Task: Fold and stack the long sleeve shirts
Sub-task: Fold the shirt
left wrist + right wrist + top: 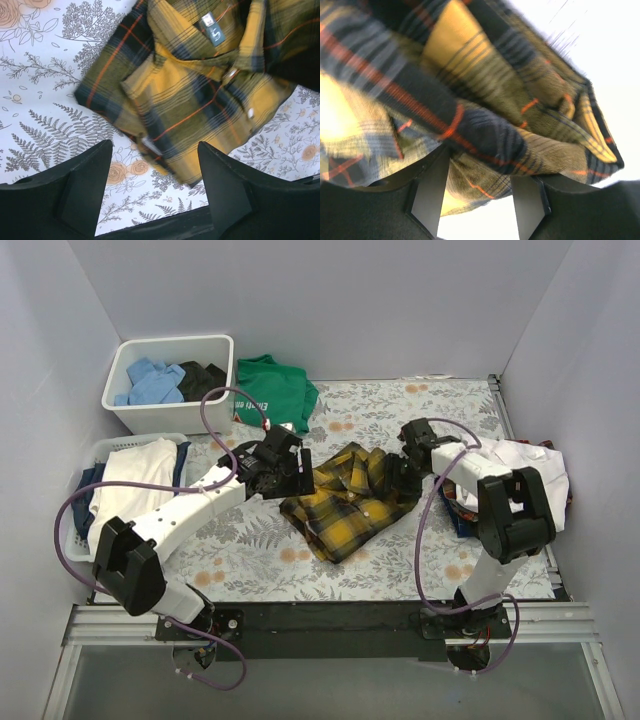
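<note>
Plaid shirt (350, 502) lay crumpled mid-table (250, 540). The left wrist view caught its collar label (212, 27) and a button (231, 74), with the cloth just beyond the left gripper (155, 147), jaws wide and empty. The right wrist view showed the right gripper (480, 170) part open at a bunched fold.

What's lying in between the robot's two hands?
The plaid shirt, yellow and black and all crumpled, fills the stretch between the left gripper and the right gripper. The top view shows it best.
</note>
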Robot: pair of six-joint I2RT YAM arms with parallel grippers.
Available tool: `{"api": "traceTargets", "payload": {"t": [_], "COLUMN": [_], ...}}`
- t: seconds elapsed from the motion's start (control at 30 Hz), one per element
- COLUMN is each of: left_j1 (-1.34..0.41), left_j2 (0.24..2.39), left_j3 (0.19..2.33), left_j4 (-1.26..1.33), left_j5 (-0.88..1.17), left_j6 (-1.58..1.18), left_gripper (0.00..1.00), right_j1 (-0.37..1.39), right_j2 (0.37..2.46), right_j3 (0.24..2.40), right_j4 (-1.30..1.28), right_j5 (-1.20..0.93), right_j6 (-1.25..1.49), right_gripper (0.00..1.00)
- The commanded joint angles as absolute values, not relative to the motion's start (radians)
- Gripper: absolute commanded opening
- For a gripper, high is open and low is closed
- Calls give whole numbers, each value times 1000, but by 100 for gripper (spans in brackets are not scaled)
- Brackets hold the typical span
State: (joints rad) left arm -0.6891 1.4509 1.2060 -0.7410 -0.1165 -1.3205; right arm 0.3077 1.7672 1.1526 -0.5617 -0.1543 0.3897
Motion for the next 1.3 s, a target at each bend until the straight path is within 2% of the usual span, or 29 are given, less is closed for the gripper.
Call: {"api": "traceTargets", "payload": {"t": [0.0, 0.2, 0.53, 0.63, 0.7, 0.77, 1.0, 1.13, 1.27], "left_j1": [-684, -684, -684, -684, -684, -669, -630, -595, -571], "left_j2": [1384, 1321, 1287, 1296, 1305, 1324, 1408, 1424, 1434], "left_j3": [1168, 1109, 940, 916, 916, 910, 842, 825, 815], "left_j4": [-778, -782, -805, -824, -859, -885, -819, -785, -788], "left_j5": [-129, -123, -210, -291, -379, -393, -344, -316, -310], "left_j6": [-1336, -1390, -1443, -1468, -1520, -1555, -1575, -1571, -1560], "left_gripper": [69, 70, 68, 67, 67, 67, 68, 68, 68], "right_j1": [464, 685, 695, 693, 686, 660, 568, 542, 537], "right_j2": [1666, 1719, 1556, 1537, 1536, 1549, 1603, 1690, 1769], "right_j3": [1036, 1220, 1298, 1281, 1263, 1240, 1245, 1284, 1319], "right_j4": [-453, -429, -571, -601, -603, -586, -477, -445, -422], "right_j5": [-285, -236, -25, 50, 84, 45, -67, -172, -305], "right_j6": [622, 756, 618, 520, 436, 376, 252, 189, 144], "right_gripper": [57, 58, 66, 72, 83, 89, 91, 90, 84]}}
